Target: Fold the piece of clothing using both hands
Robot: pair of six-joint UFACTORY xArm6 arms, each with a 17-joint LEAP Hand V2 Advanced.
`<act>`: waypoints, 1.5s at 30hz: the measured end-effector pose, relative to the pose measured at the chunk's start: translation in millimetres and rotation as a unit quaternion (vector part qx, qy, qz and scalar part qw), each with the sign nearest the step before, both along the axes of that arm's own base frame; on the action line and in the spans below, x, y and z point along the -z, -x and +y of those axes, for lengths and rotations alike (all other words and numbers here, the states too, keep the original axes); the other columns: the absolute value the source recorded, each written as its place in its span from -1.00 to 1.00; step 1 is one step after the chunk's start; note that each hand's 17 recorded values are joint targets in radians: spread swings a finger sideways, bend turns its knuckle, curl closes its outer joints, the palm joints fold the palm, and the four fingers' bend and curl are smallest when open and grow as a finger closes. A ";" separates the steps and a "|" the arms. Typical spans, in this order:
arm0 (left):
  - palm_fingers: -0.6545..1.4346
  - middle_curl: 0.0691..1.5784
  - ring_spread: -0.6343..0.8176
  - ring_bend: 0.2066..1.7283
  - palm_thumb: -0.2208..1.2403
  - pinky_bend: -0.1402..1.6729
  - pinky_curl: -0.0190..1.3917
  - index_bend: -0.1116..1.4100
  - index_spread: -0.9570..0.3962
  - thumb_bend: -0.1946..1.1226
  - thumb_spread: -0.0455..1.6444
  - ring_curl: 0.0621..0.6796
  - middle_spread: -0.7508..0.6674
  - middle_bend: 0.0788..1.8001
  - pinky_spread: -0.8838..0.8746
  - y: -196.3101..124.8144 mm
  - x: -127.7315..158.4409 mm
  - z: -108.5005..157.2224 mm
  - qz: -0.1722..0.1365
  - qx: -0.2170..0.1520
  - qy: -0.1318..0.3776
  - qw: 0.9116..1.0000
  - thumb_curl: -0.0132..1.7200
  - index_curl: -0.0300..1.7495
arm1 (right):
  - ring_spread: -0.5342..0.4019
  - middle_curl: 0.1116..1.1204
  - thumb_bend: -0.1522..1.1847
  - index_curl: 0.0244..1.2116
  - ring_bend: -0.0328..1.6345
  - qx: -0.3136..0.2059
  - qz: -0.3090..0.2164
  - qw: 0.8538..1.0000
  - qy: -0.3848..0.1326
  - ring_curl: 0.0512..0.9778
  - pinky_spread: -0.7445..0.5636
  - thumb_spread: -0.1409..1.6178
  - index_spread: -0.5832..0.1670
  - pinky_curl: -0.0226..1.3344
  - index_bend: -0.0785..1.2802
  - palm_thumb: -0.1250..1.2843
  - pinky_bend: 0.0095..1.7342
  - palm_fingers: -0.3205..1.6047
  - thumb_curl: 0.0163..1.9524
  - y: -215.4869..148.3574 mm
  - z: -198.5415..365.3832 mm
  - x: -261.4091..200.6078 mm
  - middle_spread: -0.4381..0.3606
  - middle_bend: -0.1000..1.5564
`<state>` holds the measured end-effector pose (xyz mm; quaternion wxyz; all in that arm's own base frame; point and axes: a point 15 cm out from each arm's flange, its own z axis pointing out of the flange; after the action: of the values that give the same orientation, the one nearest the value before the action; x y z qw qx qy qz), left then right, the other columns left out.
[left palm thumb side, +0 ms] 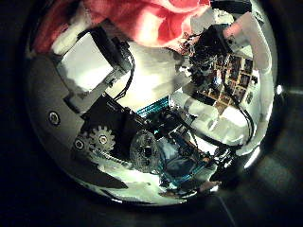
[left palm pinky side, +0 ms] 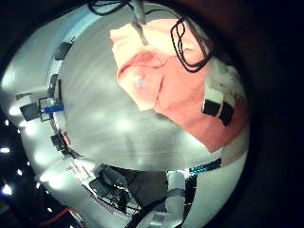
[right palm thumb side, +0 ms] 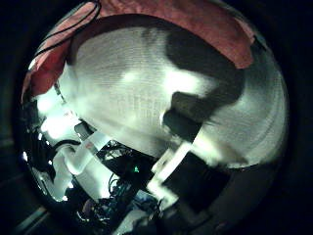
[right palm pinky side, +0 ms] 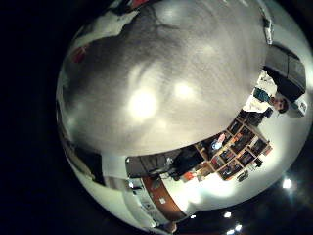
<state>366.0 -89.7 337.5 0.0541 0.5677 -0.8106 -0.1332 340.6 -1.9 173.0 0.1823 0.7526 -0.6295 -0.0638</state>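
A pinkish garment (left palm pinky side: 176, 81) lies on the grey table (left palm pinky side: 123, 133), with one part bunched into a lump (left palm pinky side: 142, 76). In the left little finger side palm view a finger (left palm pinky side: 223, 100) of my left hand rests on the cloth's edge. In the left thumb side palm view the garment (left palm thumb side: 142, 19) is bunched close against my left hand's fingers (left palm thumb side: 222, 57), which curl on it. In the right thumb side palm view the garment (right palm thumb side: 181, 20) lies past the bare table (right palm thumb side: 147, 88), and one finger (right palm thumb side: 186, 157) of my right hand reaches out bent over the table, toward the cloth.
A black cable (left palm pinky side: 190, 43) loops over the garment. A thin white part (left palm pinky side: 139, 24) touches the cloth's far edge. The right little finger side palm view shows mostly bare table (right palm pinky side: 147, 98) and shelves (right palm pinky side: 235, 147) beyond its edge.
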 end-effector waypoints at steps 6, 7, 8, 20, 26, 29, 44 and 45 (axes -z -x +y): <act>0.68 0.45 -0.71 0.62 0.59 0.62 -0.16 -0.58 -0.72 -0.72 0.32 0.47 -0.85 -0.10 -0.62 5.0 -4.8 0.4 0.001 0.002 0.000 1.000 -0.20 0.71 | -0.43 0.07 -0.77 -0.28 0.40 0.001 -0.015 1.000 0.019 -0.09 -0.39 0.36 -0.48 -0.58 -0.19 0.20 0.38 0.53 -0.59 -6.5 -5.3 -1.5 -0.52 0.08; 0.68 0.45 -0.71 0.62 0.59 0.62 -0.16 -0.59 -0.72 -0.72 0.32 0.47 -0.85 -0.10 -0.62 6.3 -5.2 0.8 0.002 0.002 0.000 1.000 -0.20 0.72 | -0.42 0.12 -0.75 -0.21 0.43 0.001 -0.016 1.000 0.020 -0.06 -0.37 0.36 -0.51 -0.55 -0.08 0.26 0.41 0.58 -0.58 -6.8 -5.6 -1.6 -0.53 0.13; 0.69 0.46 -0.71 0.62 0.59 0.62 -0.16 -0.59 -0.72 -0.72 0.32 0.47 -0.85 -0.10 -0.62 6.9 -6.2 1.0 0.002 0.002 0.000 1.000 -0.20 0.72 | -0.42 0.16 -0.74 -0.15 0.45 0.000 -0.015 1.000 0.020 -0.03 -0.35 0.37 -0.53 -0.52 -0.01 0.30 0.45 0.57 -0.57 -6.9 -5.8 -1.3 -0.53 0.17; 0.69 0.47 -0.71 0.62 0.59 0.62 -0.17 -0.60 -0.66 -0.72 0.32 0.47 -0.87 -0.11 -0.62 36.0 -10.8 3.0 0.051 0.019 0.009 0.998 -0.20 0.78 | -0.37 0.51 -0.69 0.35 0.68 -0.014 -0.019 1.000 0.014 0.27 -0.18 0.49 -0.47 -0.29 0.55 0.58 0.66 0.40 -0.47 13.4 -11.4 -46.9 -0.44 0.54; 0.69 0.47 -0.71 0.62 0.59 0.62 -0.17 -0.60 -0.62 -0.72 0.32 0.47 -0.88 -0.12 -0.62 49.0 -22.3 11.8 0.063 0.017 -0.001 0.998 -0.19 0.80 | -0.36 0.58 -0.73 0.47 0.73 -0.013 -0.039 0.999 0.013 0.37 -0.14 0.52 -0.43 -0.20 0.61 0.59 0.70 0.34 -0.44 32.1 -12.4 -91.0 -0.42 0.60; 0.69 0.47 -0.71 0.62 0.60 0.62 -0.17 -0.60 -0.61 -0.72 0.32 0.47 -0.88 -0.12 -0.63 52.5 -35.0 15.3 0.062 0.018 -0.008 0.998 -0.19 0.80 | -0.35 0.59 -0.74 0.52 0.75 -0.015 -0.063 0.998 0.011 0.40 -0.13 0.53 -0.42 -0.15 0.63 0.60 0.71 0.33 -0.43 35.3 -12.2 -116.0 -0.40 0.62; 0.70 0.49 -0.71 0.63 0.58 0.63 -0.17 -0.60 -0.53 -0.72 0.31 0.47 -0.89 -0.12 -0.62 -12.0 -82.8 7.3 0.018 0.007 -0.031 0.999 -0.18 0.82 | -0.34 0.62 -0.79 0.63 0.78 -0.008 -0.111 0.994 0.008 0.48 -0.11 0.52 -0.38 0.06 0.67 0.61 0.67 0.28 -0.38 -38.0 -3.8 -198.1 -0.36 0.68; 0.70 0.49 -0.71 0.63 0.58 0.63 -0.17 -0.60 -0.53 -0.72 0.31 0.47 -0.90 -0.12 -0.61 -19.7 -75.9 6.3 0.021 0.006 -0.035 0.999 -0.18 0.82 | -0.34 0.62 -0.79 0.64 0.78 -0.007 -0.106 0.994 0.009 0.49 -0.11 0.52 -0.38 0.08 0.67 0.61 0.67 0.28 -0.38 -48.6 -3.2 -196.8 -0.36 0.68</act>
<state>385.7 -83.4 413.4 0.0501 0.5617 -0.8074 -0.1736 389.2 -5.1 369.8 0.1218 0.7575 -0.6409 0.0236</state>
